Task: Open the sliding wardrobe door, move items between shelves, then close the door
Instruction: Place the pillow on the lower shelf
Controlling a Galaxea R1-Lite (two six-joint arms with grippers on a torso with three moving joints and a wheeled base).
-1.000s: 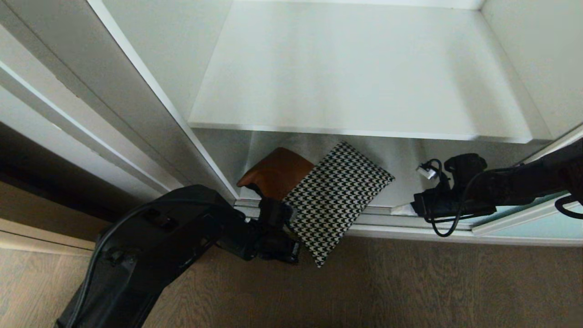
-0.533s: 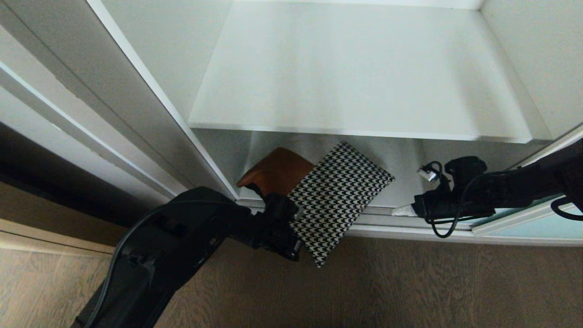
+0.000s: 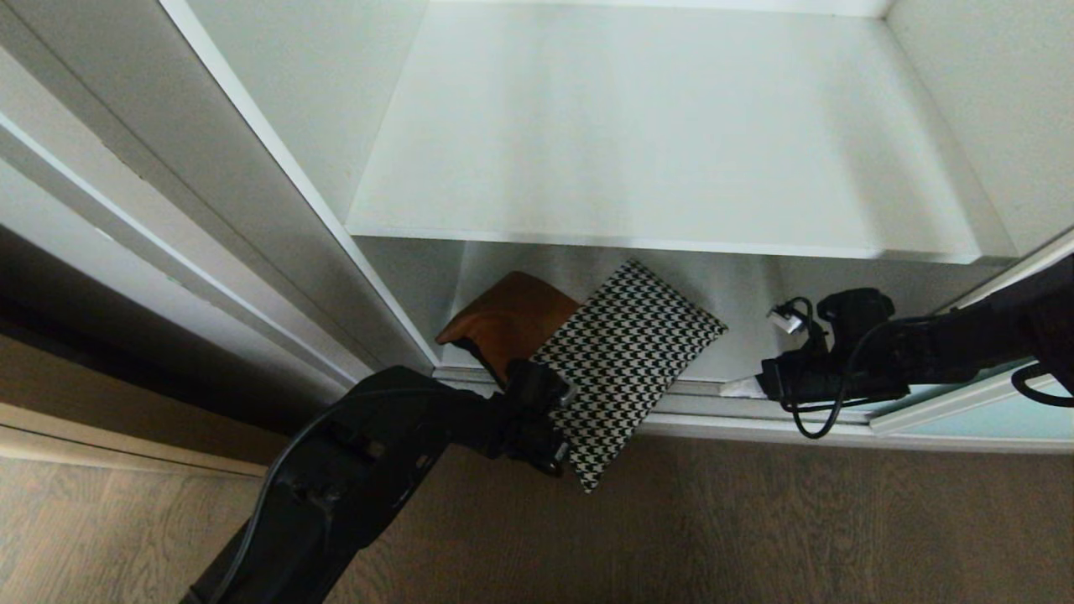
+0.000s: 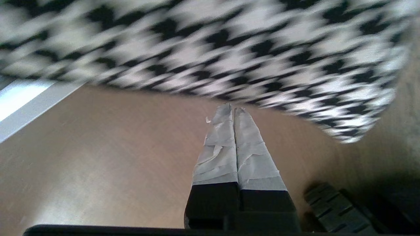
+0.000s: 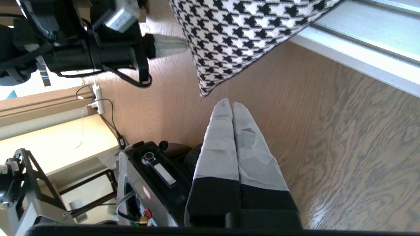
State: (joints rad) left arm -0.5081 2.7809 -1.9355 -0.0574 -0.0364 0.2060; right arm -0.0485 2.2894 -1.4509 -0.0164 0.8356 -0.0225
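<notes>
one houndstooth cushion [image 3: 621, 361] and a brown leather one, two white shelves [image 3: 671, 134] in view, two black robot arms, each with one gripper, left gripper [image 4: 233, 109], right gripper [image 5: 228, 105], one power strip [image 5: 97, 98] by the wall

In the left wrist view the houndstooth cushion [image 4: 210, 49] is smeared by blur and runs off the frame, and the brown one cannot be seen there. From the head, the left hand [image 3: 545, 436] covers the houndstooth cushion's near-left edge, and its far corner shows just below the upper shelf [image 3: 663, 134]. The sliding wardrobe door [image 3: 998, 417] is cut off at the right edge.
</notes>
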